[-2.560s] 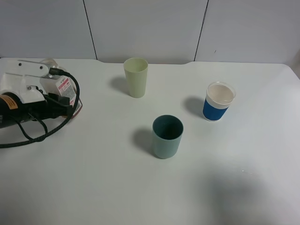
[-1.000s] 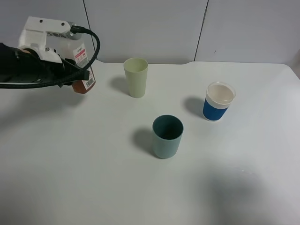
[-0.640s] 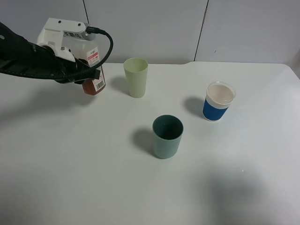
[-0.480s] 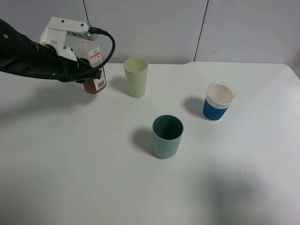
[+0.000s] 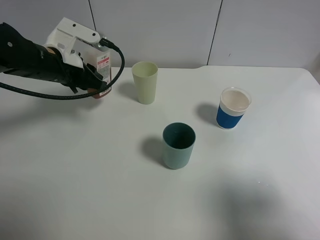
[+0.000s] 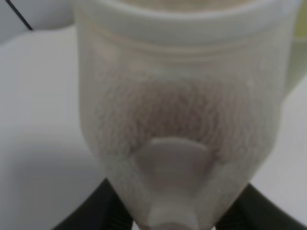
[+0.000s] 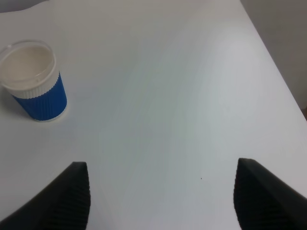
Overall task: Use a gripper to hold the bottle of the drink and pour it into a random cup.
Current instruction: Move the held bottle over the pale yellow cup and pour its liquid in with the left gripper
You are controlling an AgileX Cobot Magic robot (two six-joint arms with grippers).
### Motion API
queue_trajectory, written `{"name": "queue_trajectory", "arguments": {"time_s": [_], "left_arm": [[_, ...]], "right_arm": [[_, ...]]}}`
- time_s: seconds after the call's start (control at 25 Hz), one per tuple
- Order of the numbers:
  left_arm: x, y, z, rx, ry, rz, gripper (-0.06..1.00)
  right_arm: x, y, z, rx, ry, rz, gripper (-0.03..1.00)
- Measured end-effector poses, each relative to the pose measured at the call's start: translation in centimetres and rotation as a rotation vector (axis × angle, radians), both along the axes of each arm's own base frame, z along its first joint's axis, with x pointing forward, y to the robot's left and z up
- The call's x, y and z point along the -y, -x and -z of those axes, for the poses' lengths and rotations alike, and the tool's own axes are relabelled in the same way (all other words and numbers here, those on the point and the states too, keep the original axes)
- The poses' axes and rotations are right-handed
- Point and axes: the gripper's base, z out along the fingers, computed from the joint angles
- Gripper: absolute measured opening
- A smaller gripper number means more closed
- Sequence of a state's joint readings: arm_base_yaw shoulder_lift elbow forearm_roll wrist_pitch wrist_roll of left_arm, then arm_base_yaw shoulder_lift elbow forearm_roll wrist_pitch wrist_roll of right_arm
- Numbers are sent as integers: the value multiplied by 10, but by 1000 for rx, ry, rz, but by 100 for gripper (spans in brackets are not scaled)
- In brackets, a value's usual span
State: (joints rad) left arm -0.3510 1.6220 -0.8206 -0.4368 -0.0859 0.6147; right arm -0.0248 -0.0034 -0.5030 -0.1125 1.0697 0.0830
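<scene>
Three cups on one table (image 5: 250, 195): yellow-green cup (image 5: 145, 82) at upper middle, teal cup (image 5: 178, 145) at centre, blue cup (image 5: 233, 108) at right. One bottle (image 5: 104, 66), upper left.

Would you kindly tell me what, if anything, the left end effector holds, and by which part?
The left end effector holds the small clear bottle of reddish-brown drink, clamped across its body below the neck. The right end effector holds nothing.

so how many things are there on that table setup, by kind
cups: 3 (pale yellow-green cup, teal cup, blue white-rimmed cup)
bottles: 1 (clear bottle with the white and red label)
total: 4
</scene>
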Motion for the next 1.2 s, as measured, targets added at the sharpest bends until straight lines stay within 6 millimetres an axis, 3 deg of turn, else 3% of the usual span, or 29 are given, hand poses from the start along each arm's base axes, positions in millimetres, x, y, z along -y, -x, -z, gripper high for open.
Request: {"name": "queue_trajectory", "arguments": {"time_s": [0.24,0.72,1.2], "left_arm": [[-3,-9,-2,104,-26,-41,37],[-21,-18,10,148,-200,-226,36],[2,-22,3,126,-374,-263,36]], "right_arm": [[0,0,0,0,0,0,63],[0,0,0,0,0,0,63],[0,0,0,0,0,0,63]]}}
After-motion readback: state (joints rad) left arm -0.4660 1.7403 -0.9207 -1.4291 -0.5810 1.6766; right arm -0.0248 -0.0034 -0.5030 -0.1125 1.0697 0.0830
